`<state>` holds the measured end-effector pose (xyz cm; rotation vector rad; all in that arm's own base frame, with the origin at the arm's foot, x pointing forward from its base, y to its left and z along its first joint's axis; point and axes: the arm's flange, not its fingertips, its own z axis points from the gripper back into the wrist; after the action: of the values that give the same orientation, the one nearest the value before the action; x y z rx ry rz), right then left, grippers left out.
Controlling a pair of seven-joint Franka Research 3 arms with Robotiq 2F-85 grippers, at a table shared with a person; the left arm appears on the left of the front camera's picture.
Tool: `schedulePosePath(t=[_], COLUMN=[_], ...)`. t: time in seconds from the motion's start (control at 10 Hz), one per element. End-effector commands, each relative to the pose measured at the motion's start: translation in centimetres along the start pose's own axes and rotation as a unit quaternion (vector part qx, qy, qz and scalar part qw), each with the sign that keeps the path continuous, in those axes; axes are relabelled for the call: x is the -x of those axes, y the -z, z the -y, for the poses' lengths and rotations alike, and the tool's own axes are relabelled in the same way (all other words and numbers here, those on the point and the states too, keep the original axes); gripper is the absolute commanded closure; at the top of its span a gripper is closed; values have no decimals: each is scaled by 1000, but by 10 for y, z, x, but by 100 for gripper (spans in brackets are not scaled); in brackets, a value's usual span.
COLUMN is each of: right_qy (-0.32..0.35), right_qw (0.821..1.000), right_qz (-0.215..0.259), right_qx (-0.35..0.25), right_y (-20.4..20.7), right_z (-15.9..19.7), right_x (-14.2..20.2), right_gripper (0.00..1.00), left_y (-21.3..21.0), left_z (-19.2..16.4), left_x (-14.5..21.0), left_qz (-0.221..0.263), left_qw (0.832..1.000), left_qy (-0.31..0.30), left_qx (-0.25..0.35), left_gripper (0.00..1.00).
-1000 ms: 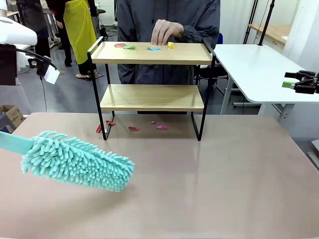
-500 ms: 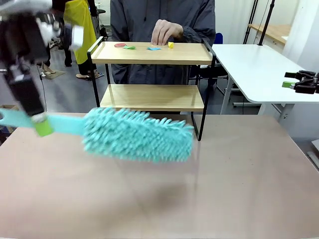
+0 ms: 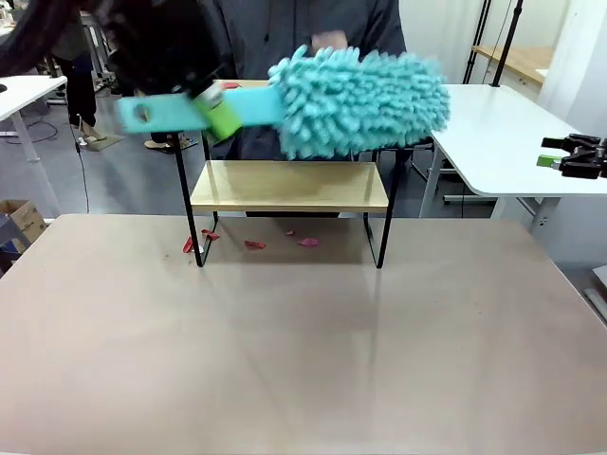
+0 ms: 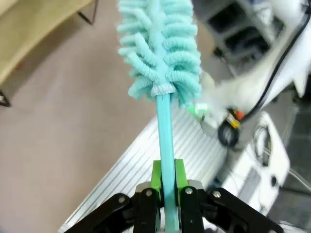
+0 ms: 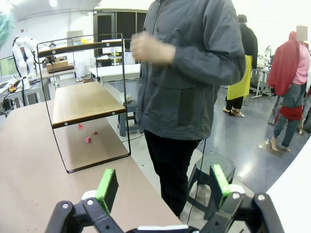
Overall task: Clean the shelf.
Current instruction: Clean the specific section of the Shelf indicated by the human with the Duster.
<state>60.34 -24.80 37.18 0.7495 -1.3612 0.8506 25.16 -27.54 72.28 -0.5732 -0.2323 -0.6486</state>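
Observation:
The shelf (image 3: 289,185) stands at the table's far edge, a black frame holding light wooden boards. A teal fluffy duster (image 3: 360,90) hangs level in front of its top board and hides most of it. My left gripper (image 3: 216,116), blurred by motion, is shut on the duster's flat handle. In the left wrist view the green pads (image 4: 156,175) clamp the handle of the duster (image 4: 160,48). My right gripper (image 3: 548,152) stays open at the right edge, over the side table. The right wrist view shows the right gripper (image 5: 163,189) empty, with the shelf (image 5: 82,102) off to the left.
Red paper scraps (image 3: 254,245) lie on the table under the shelf. A person (image 3: 285,38) in a grey jacket stands right behind it, one hand (image 5: 150,48) raised at chest height. A white side table (image 3: 484,133) stands at the right.
My left arm has swung the duster from low over the table's left side up and right, to the height of the shelf's top board. The right gripper has not moved.

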Motion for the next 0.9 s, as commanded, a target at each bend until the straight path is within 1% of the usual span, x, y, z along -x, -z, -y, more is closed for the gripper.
schedulePosePath(t=[0.0, 0.1, 0.2, 0.3, 0.4, 0.5, 0.6, 0.7, 0.8], right_qy=[-2, -2, -2, -2, -2, -2, -2, -2, -2], right_qw=[1000, 1000, 1000, 1000, 1000, 1000, 1000, 1000, 1000], right_qz=[0, 0, 0, 0, 0, 0, 0, 0, 0], right_qx=[-2, -2, -2, -2, -2, -2, -2, -2, -2], right_y=[1, 1, 1, 1, 1, 1, 1, 1, 1], right_z=[0, 0, 0, 0, 0, 0, 0, 0, 0], right_x=[-3, -3, -3, -3, -3, -3, -3, -3, -3], right_gripper=[0, 0, 0, 0, 0, 0, 0, 0, 0], left_y=[5, 11, 17, 26, 34, 36, 34, 34, 46], left_z=[23, 37, 47, 52, 52, 47, 45, 45, 41], left_x=[-38, -58, -77, -94, -104, -98, -87, -87, -99], left_qz=[34, 48, 57, 66, 62, 42, 66, 66, 52], left_qw=[990, 986, 985, 981, 981, 983, 983, 983, 984], left_qy=[-74, -94, -102, -115, -116, -101, -107, -107, -105], left_qx=[-114, -132, -128, -138, -142, -149, -134, -134, -137], left_gripper=[87, 87, 87, 87, 87, 87, 87, 87, 87])
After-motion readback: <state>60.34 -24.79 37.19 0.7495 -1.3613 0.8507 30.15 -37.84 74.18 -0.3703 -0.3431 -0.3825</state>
